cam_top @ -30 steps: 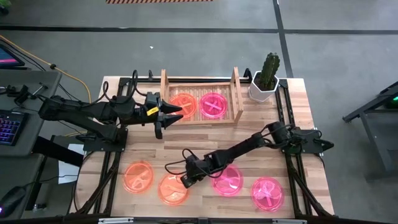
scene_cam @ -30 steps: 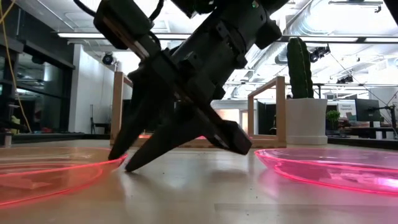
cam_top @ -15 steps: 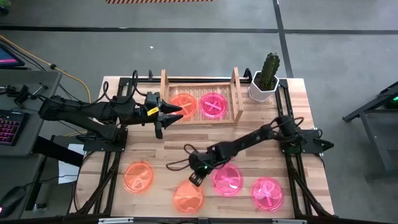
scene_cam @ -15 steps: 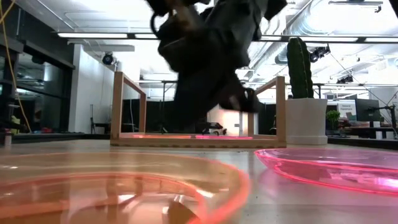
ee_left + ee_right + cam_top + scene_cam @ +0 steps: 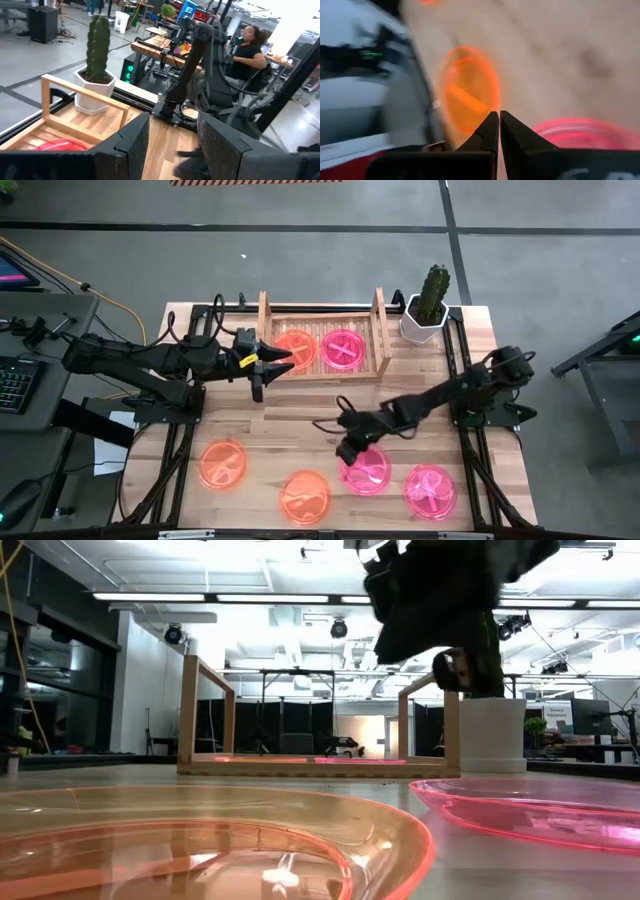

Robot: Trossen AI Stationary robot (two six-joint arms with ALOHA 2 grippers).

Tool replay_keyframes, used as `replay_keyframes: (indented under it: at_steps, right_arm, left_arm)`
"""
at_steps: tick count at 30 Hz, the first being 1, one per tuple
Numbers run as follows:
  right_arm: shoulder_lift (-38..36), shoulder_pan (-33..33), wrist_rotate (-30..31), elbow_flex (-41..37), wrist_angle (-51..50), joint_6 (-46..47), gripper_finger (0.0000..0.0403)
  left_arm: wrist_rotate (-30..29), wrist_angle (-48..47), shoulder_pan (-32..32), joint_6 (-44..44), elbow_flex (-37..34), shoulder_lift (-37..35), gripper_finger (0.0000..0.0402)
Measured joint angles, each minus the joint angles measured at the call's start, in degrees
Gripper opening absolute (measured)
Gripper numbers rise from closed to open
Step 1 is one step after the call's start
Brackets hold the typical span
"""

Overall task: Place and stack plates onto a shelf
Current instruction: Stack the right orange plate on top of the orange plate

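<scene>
Right gripper [image 5: 347, 452]: positioned over the middle of the worktop [image 5: 300, 405], at the far-left rim of a pink plate [image 5: 367, 470]. The right wrist view shows its fingers pressed together with nothing between them; whether the tips touch that plate cannot be determined.

Left gripper [image 5: 262, 372]: hangs just off the shelf's left side board, fingers spread apart, holding nothing.

Shelf [image 5: 322, 366]: stands at the far edge of the worktop, near its middle. It carries one orange plate [image 5: 296, 346] on its left half and one pink plate [image 5: 342, 348] on its right half, side by side.

Plates on the worktop, along the near edge: an orange plate [image 5: 222, 464] toward the near-left corner; a second orange plate [image 5: 304, 498] at the near edge, near its middle; the pink plate by the right gripper; another pink plate [image 5: 431, 489] toward the near-right corner. All four lie flat and apart from one another.

A cactus in a white pot [image 5: 427, 308] stands just beside the shelf's right side board.
</scene>
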Motion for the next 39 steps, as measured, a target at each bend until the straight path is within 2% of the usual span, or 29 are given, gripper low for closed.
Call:
replay_keyframes:
  at_steps: [5, 8, 11, 15, 18, 21, 35, 39]
  right_arm:
    - [2.3, 3.4, 0.6, -3.8, 13.2, 9.3, 0.0009]
    - [6.3, 4.8, 0.0, -2.3, 14.6, 10.7, 0.0041]
    - [10.2, 5.5, -2.0, 2.2, 15.3, 9.6, 0.009]
    - [15.3, 5.4, -3.0, 9.2, 9.0, 4.0, 0.0147]
    - [17.9, 5.0, -1.7, 13.6, 1.4, 1.2, 0.0169]
    - [20.0, 4.8, -1.3, 15.8, -2.7, 0.5, 0.0176]
    - [23.1, 6.3, -2.0, 16.5, -0.8, 0.6, 0.0176]
    - [23.7, 6.6, -2.0, 16.6, -0.6, 1.0, 0.0157]
  left_arm:
    - [-0.5, -0.7, 0.0, -1.1, 0.0, 0.0, 0.0159]
    - [-0.6, -1.2, 0.0, -1.2, 0.0, 0.0, 0.0159]
    - [-1.4, -1.9, 0.0, -1.5, 0.0, 0.0, 0.0159]
    - [-1.9, -2.0, 0.0, -1.5, 0.0, 0.0, 0.0159]
    - [-1.9, -2.1, 0.0, -1.5, 0.0, 0.0, 0.0159]
    - [-1.9, -2.3, 0.0, -1.6, 0.0, 0.1, 0.0159]
    - [-1.8, -3.5, 0.0, -3.5, 0.0, 2.3, 0.0159]
    - [-1.8, -3.7, 0.0, -3.6, 0.0, 2.7, 0.0159]
